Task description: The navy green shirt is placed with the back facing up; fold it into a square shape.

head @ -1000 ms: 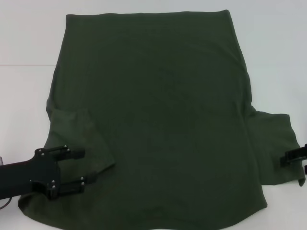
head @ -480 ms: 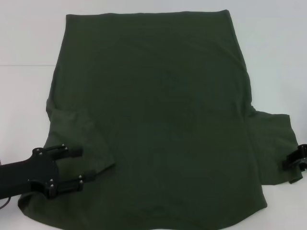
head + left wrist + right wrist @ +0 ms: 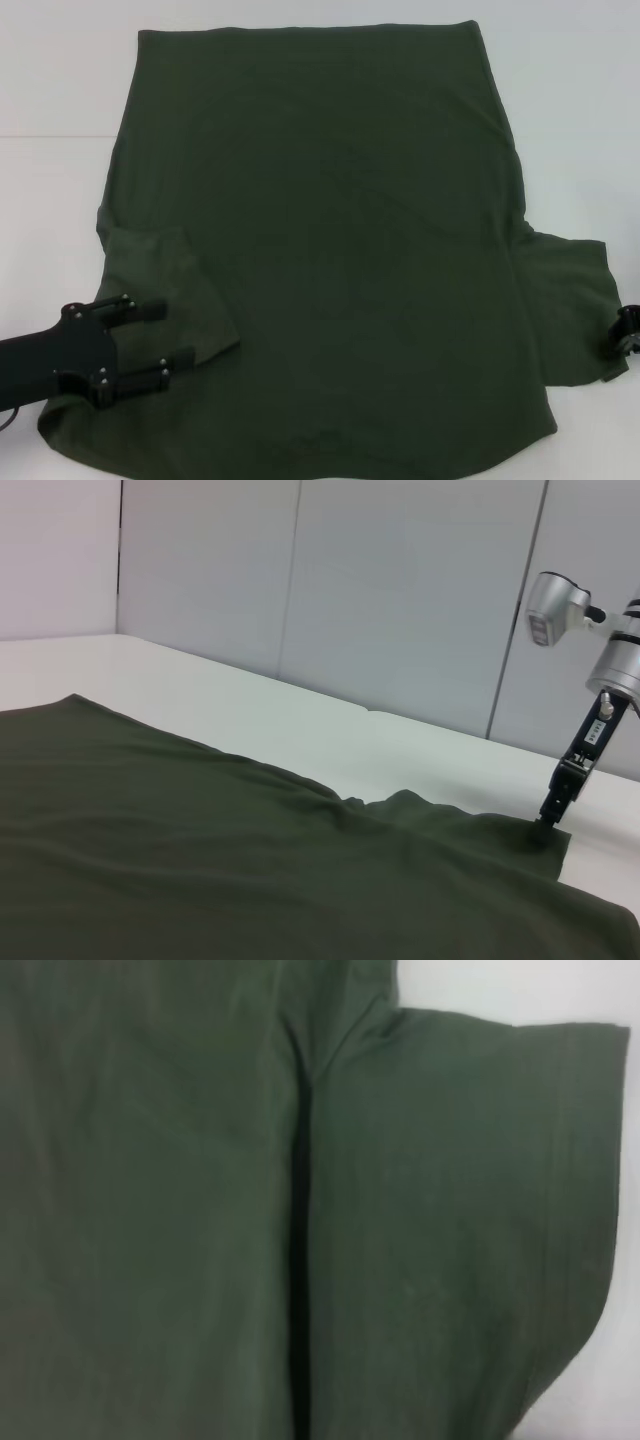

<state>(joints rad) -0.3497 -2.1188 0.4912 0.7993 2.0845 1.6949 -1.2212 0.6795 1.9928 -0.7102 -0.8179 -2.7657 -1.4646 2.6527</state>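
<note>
Head view: navy green shirt lies flat, back up, across most of the white table, hem at the far side, collar end near. Left sleeve is folded in onto the body, right sleeve is spread out on the table to the right. Left gripper sits over the near-left part of the shirt at the folded sleeve, fingers spread with a clear gap, nothing between them. Right gripper is at the right frame edge by the right sleeve cuff; only a bit of it shows, can't tell if it's parted or closed, or whether it has cloth. Left wrist view shows the right gripper's tip low at the sleeve edge, touching or just above, can't say which. Handling, my read: thin cotton, light, fully limp, no stiffness, so it will drape and drag and any lifted edge will sag; low slip on the table, not fragile. Best holds are hems and cuffs, pinching a single edge: right cuff outer edge for the next sleeve fold, then shoulder and hem corners. Risk is grabbing both layers or bunching the seam fold. Nothing else on the table, nothing in the way; grey wall panels stand beyond the table
</note>
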